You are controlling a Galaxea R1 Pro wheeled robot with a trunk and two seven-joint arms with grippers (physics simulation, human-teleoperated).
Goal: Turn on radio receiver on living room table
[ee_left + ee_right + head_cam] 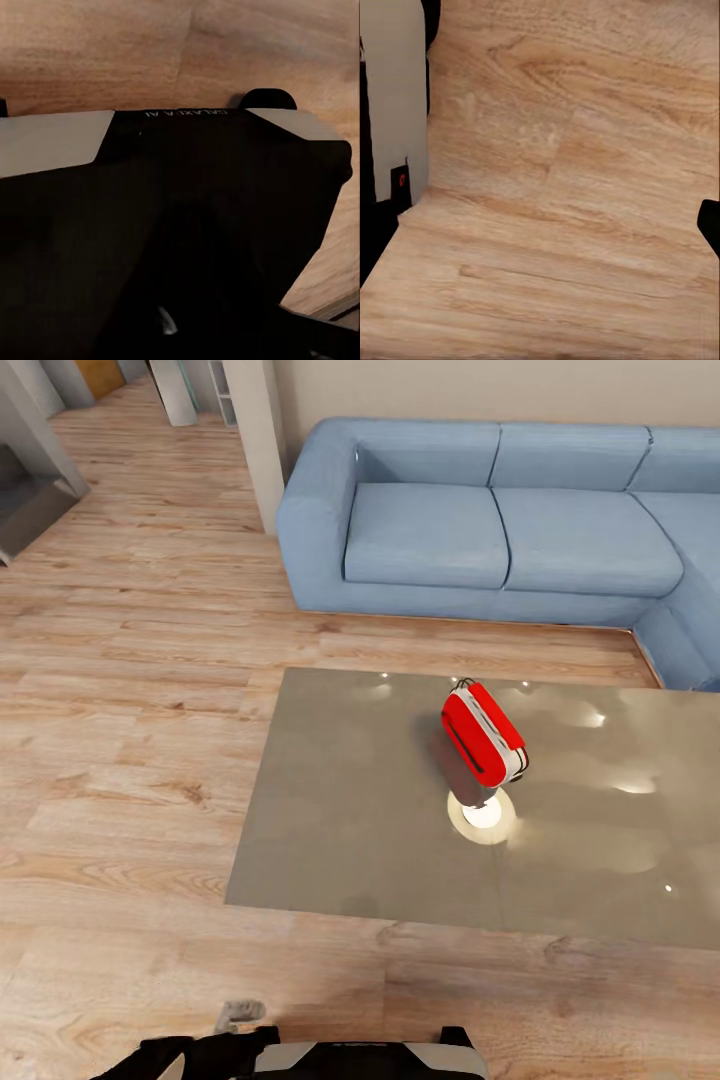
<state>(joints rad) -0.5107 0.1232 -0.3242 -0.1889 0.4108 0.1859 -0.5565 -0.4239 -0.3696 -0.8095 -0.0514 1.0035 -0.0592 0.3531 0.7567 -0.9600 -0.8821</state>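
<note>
Radio point(483, 733): small red rounded box w/ white trim band, thin black handle at far end. Sits tilted on worktop point(340, 810), roughly mid-top, dark reflection beneath. Worktop: low rectangular slab, glossy grey-taupe, spot-light glints. Floor point(130, 740): light wood planks, visible grain. Blue L-shaped fabric sofa point(480, 520) just beyond worktop. Jaws, both arms: can't tell, wrist views give robot body point(150, 225) and floor.

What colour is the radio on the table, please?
Red with white trim, the radio shows best in the head view.
</note>
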